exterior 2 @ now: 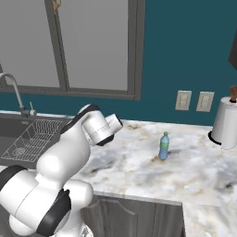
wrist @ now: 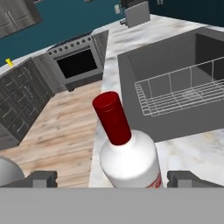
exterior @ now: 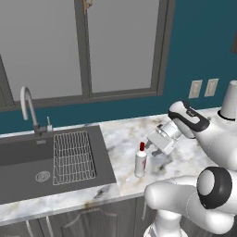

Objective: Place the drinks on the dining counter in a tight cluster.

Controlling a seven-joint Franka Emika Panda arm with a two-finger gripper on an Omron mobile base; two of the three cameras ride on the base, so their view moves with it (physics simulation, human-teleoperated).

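Observation:
A white bottle with a red cap (exterior: 140, 159) stands upright on the marble worktop (exterior: 125, 134), just right of the sink. My gripper (exterior: 149, 149) is level with its neck, open, one finger on each side. In the hand view the bottle (wrist: 129, 159) fills the gap between my two dark fingertips (wrist: 41, 178), which stand apart from it. My gripper (wrist: 116, 178) holds nothing. A pale blue-green bottle with a green cap (exterior 2: 164, 146) stands alone further right on the same worktop. The dining counter is out of view.
The dark sink (exterior: 28, 162) holds a wire rack (exterior: 73, 157), with a faucet (exterior: 28, 109) behind it. A white cylinder (exterior 2: 227, 122) stands at the far right by the wall. The worktop's front edge is close to the white bottle. A stove (wrist: 76, 61) shows in the hand view.

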